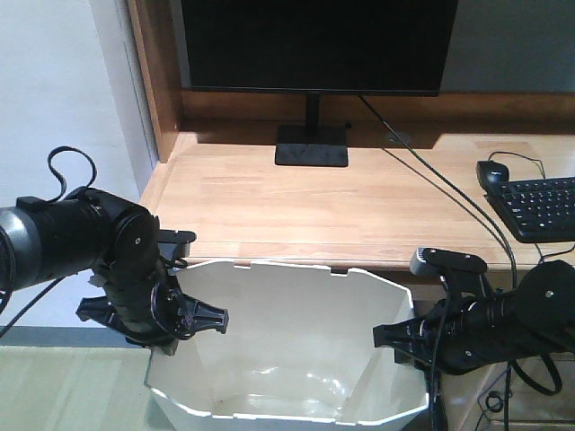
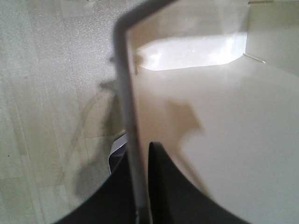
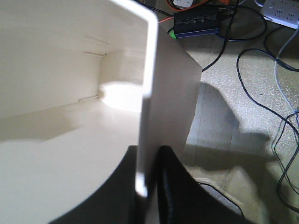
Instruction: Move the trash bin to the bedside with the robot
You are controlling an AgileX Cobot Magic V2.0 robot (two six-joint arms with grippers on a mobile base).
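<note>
A wooden tabletop [image 1: 341, 206] bearing a black monitor [image 1: 314, 45] stands behind the cream-white trash bin [image 1: 287, 323], which sits low before its edge, with the left pincer [image 1: 193, 316] and the right pincer [image 1: 391, 337] each clenched on 1 side wall.

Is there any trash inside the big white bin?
Empty. The trash bin shows only bare cream walls and a shiny floor in all three views.

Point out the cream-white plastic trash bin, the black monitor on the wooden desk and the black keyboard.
The cream-white plastic trash bin [image 1: 296, 310]: exterior front-facing view, inner far wall.
The black flat monitor [image 1: 314, 40]: exterior front-facing view, middle of the dark screen.
The black keyboard [image 1: 544, 208]: exterior front-facing view, key field.
</note>
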